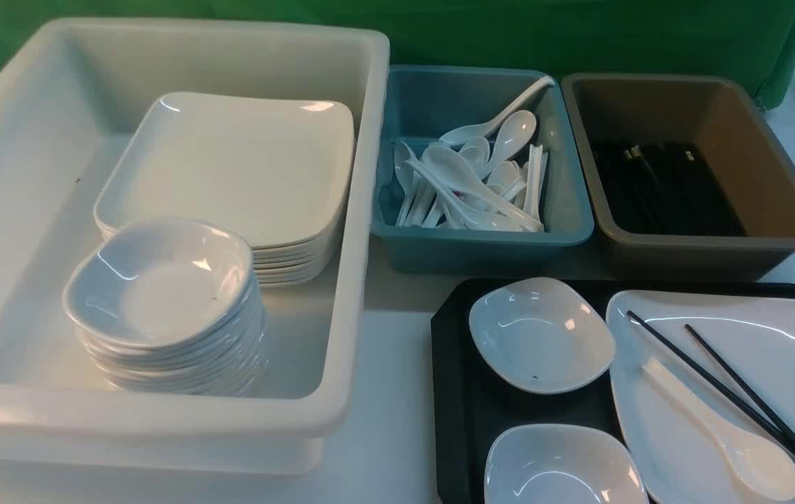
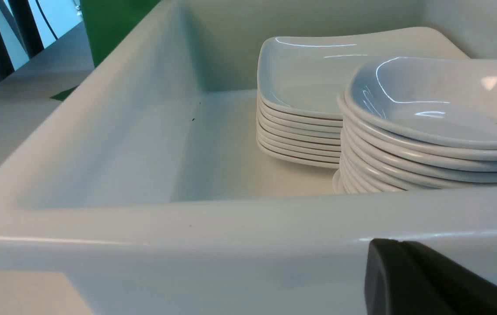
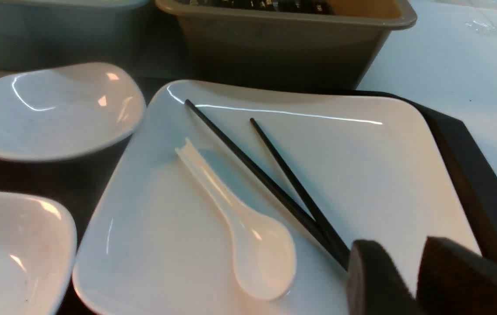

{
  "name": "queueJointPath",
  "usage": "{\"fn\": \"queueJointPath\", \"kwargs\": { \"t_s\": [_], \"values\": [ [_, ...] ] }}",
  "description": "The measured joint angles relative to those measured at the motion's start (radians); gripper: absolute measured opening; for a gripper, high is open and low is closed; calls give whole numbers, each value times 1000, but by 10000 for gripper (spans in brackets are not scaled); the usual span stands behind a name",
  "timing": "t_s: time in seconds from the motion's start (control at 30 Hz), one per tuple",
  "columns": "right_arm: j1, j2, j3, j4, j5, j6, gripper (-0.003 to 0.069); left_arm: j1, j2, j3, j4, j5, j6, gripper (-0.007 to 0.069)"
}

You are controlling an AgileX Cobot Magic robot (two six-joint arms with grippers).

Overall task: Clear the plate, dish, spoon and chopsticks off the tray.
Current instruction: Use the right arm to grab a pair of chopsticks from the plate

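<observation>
The black tray (image 1: 453, 392) lies at the front right. On it rests the large white plate (image 1: 775, 350) (image 3: 362, 166), with the white spoon (image 1: 719, 427) (image 3: 248, 236) and the black chopsticks (image 1: 726, 392) (image 3: 274, 175) lying on it. Two small white dishes (image 1: 541, 332) (image 1: 562, 465) sit on the tray left of the plate. My right gripper (image 3: 406, 256) hovers open over the plate's near corner. The chopsticks' near ends run behind one of its fingers (image 3: 371, 271); nothing is between the fingers. My left gripper (image 2: 399, 247) is shut and empty, just outside the white tub's near wall (image 2: 187, 227).
The big white tub (image 1: 369, 140) at the left holds a stack of plates (image 1: 229, 161) and a stack of dishes (image 1: 159, 280). Behind the tray stand a blue tub (image 1: 481, 248) of spoons and a brown tub (image 1: 705, 248) of chopsticks. Only the tip of my left gripper shows in the front view, at the lower left edge.
</observation>
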Motion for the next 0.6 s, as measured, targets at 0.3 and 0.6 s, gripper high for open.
{"fn": "queueJointPath", "kwargs": {
  "t_s": [0.3,0.6],
  "values": [
    [0,0,0,0,0,0,218,0,0,0,0,0,0,4],
    [0,0,0,0,0,0,235,0,0,0,0,0,0,4]
  ]
}}
